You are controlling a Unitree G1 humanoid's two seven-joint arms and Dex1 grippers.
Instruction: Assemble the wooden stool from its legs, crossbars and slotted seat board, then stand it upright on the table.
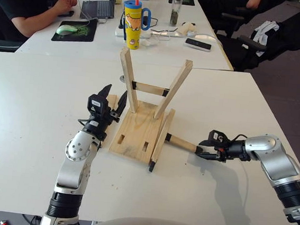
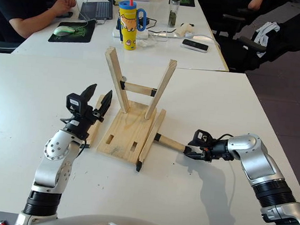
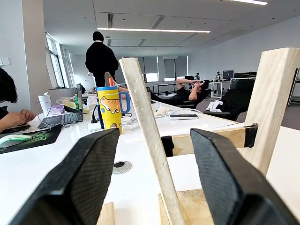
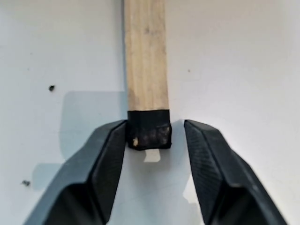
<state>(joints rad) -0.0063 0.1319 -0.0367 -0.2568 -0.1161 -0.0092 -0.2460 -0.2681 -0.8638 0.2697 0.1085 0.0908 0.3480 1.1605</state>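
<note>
Right gripper (image 1: 203, 149): jaws apart, straddling the black-capped end (image 4: 149, 133) of a crossbar (image 1: 183, 143) that lies flat on the table (image 1: 26, 132). One finger (image 4: 110, 154) is touching or nearly touching the cap, and the other stands off with a gap. Nothing is clamped. Judgement: the gripper is lined up along the bar's axis so that closing would take the bar by its end, ready to push or steer it.

The crossbar's far end meets a leg lying on its side (image 1: 160, 140) along the right edge of the slotted seat board (image 1: 135, 124). Whether that joint is seated, I cannot tell.

The board lies flat mid-table with two empty slots (image 1: 121, 138) near its front edge. Two upright legs (image 1: 129, 81) with a crossbar between them (image 1: 149, 89) already stand in it. The stool is half built and upside down.

Left gripper (image 1: 115, 94): released, fingers pointing forward, just beside the board's left edge over a loose wooden piece (image 2: 93, 125). Held well above the table, not touching the board.

View notes:
- The right wrist view settles the cap-to-finger gaps, which the head views cannot resolve.
- The left wrist view confirms the wide opening, with the nearer upright leg seen beyond and between the fingers.
- The head views give the overall layout.
</note>
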